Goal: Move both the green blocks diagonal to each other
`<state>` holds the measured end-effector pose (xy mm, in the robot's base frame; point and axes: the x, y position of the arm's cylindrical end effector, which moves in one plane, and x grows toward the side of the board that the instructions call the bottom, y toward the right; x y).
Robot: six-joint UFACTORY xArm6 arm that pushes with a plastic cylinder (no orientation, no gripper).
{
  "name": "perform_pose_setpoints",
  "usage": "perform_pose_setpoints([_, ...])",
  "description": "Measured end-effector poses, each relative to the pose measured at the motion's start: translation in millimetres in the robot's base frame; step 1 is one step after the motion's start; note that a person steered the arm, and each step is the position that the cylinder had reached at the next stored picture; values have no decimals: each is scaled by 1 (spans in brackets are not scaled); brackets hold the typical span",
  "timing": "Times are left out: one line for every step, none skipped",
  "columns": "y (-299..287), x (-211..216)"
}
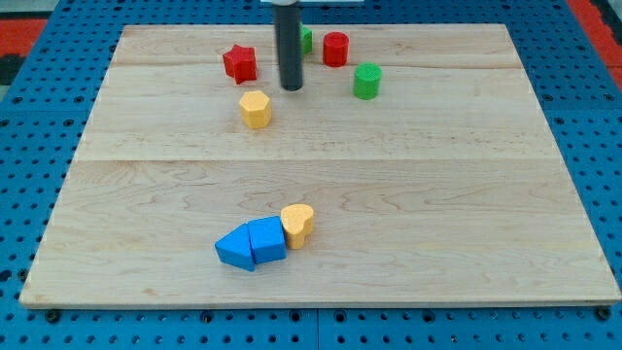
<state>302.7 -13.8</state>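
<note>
A green cylinder block (366, 81) stands near the view's top, right of centre. A second green block (305, 40) sits further up and left, mostly hidden behind my dark rod; its shape cannot be made out. My tip (291, 87) rests on the board below that hidden green block, between the red star block (239, 63) on its left and the green cylinder on its right, touching neither.
A red cylinder block (335, 49) stands between the two green blocks. A yellow hexagonal block (256, 109) lies below and left of my tip. Near the view's bottom, two blue blocks (250, 244) and a yellow heart block (297, 224) are bunched together.
</note>
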Motion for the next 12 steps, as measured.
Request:
perform_pose_setpoints([-21,-30])
perform_pose_setpoints([-87,-30])
perform_pose_setpoints([-81,-46])
perform_pose_setpoints([-81,-57])
perform_pose_setpoints([-57,-42])
perform_pose_setpoints([17,-22])
perform_pose_setpoints([100,-22])
perform_pose_setpoints([131,-52])
perform_pose_setpoints([85,-95])
perform_pose_setpoints([23,-104])
perform_pose_setpoints([-9,-97])
perform_pose_setpoints([-17,-94])
